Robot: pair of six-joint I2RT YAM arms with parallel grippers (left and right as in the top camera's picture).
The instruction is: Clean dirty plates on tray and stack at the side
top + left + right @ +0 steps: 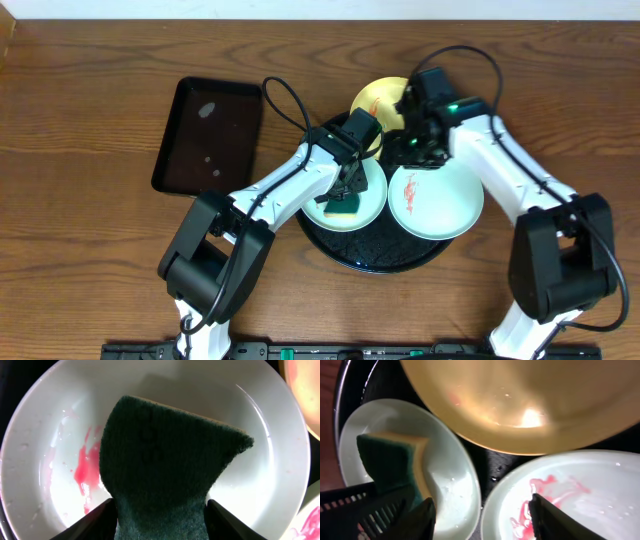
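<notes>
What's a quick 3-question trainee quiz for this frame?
1. True or false: the left hand grips a green sponge.
2. The yellow plate lies: A) at the far edge of the tray B) in the left hand's grip C) under the sponge.
3. Fill in: the sponge hangs over a mint plate smeared with ___.
Key: 1 true; 2 A; 3 red.
</notes>
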